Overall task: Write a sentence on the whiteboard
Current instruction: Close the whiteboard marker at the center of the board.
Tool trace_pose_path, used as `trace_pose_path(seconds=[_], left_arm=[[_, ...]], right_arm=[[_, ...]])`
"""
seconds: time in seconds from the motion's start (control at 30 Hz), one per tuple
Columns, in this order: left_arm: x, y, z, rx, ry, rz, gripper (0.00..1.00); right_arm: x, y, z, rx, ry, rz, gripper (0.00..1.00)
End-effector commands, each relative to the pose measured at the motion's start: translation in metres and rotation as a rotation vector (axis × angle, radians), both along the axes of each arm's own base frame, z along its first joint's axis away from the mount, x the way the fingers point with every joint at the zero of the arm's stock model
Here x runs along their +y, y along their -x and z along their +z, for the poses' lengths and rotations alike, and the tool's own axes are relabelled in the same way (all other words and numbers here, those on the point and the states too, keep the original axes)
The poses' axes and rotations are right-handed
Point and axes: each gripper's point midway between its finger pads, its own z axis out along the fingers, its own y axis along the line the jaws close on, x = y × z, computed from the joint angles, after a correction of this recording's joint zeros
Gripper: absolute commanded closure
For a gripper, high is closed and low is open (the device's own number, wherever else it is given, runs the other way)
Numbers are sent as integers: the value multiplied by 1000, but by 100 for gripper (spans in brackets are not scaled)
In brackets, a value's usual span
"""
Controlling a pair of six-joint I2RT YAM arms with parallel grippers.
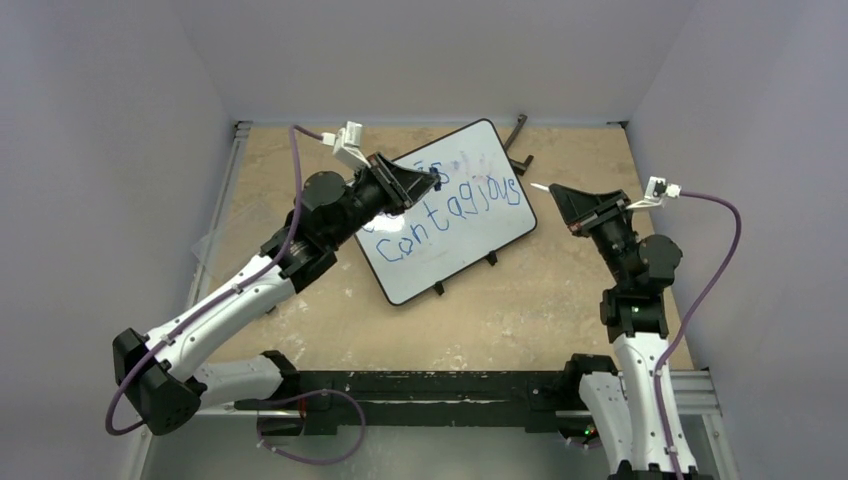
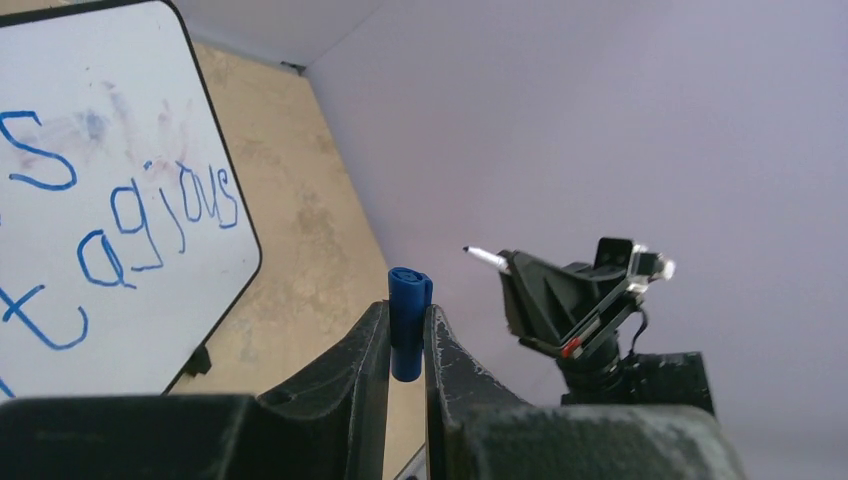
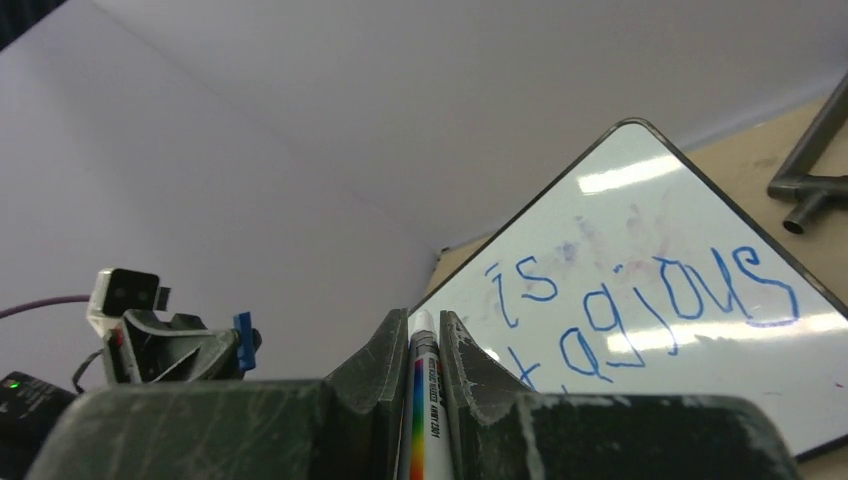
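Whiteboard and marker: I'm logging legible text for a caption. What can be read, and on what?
"is": blue sentence, top line, on the whiteboard.
"contagious": same sentence, lower line.
Marker label: too small to read.
Anything before "is": hidden by the left arm.

soft even light, sharp views, glare streaks on the whiteboard (image 3: 690,235).

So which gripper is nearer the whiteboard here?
Left. The left gripper, shut on a blue cap, hangs over the left half of the whiteboard; the right gripper, holding the marker, is off its right edge.
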Motion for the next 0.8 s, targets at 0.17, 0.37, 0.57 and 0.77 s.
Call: trace_pose_path(seconds=[0.17, 0.37, 0.57, 0.77], left_arm=[[28, -24, 36, 146, 493, 38, 100], [46, -46, 10, 355, 632, 157, 100], [72, -50, -12, 438, 658, 284, 100], [95, -42, -46, 609, 608, 405, 100]], right_arm=[[35, 6, 42, -231, -164, 193, 100], [89, -13, 43, -242, -89, 263, 100], [129, -18, 40, -289, -57, 324, 100], [170, -19, 36, -344, -4, 383, 100]])
